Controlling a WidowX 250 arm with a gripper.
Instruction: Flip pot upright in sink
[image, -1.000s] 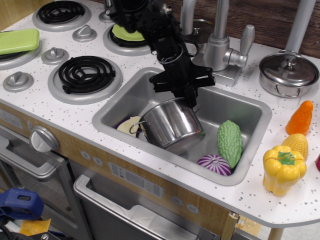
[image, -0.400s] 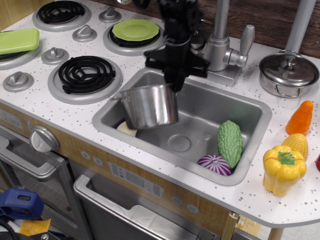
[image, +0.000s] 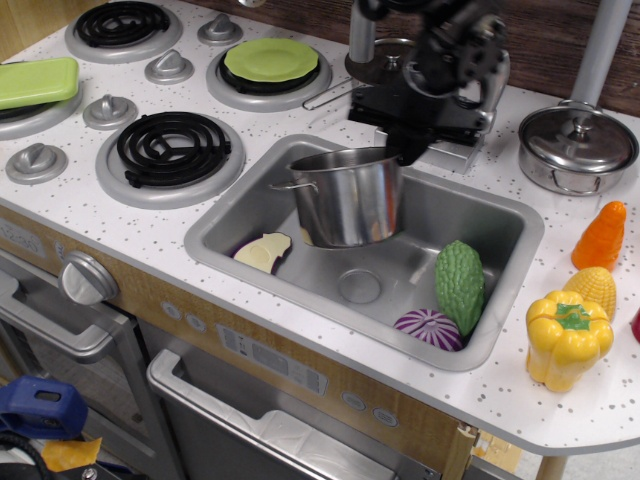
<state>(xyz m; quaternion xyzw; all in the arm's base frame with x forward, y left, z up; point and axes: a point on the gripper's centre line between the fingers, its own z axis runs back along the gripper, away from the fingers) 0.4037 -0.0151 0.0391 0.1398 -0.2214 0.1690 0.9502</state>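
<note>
Shiny steel pot, grey-silver sink, white speckled counter; bumpy green gourd, purple-striped onion, yellow pepper showed.

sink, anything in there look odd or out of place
Yes. Toy vegetables lie loose in the sink: a bumpy green gourd leaning on the right wall, a purple onion half before it, and an eggplant slice at left. The pot hangs above the basin, opening up, held at its rim by the gripper.

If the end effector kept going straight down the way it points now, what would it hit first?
The end effector points down, clamped on the pot rim. The pot's base would probably meet the sink floor first, near the drain; depth is uncertain.
</note>
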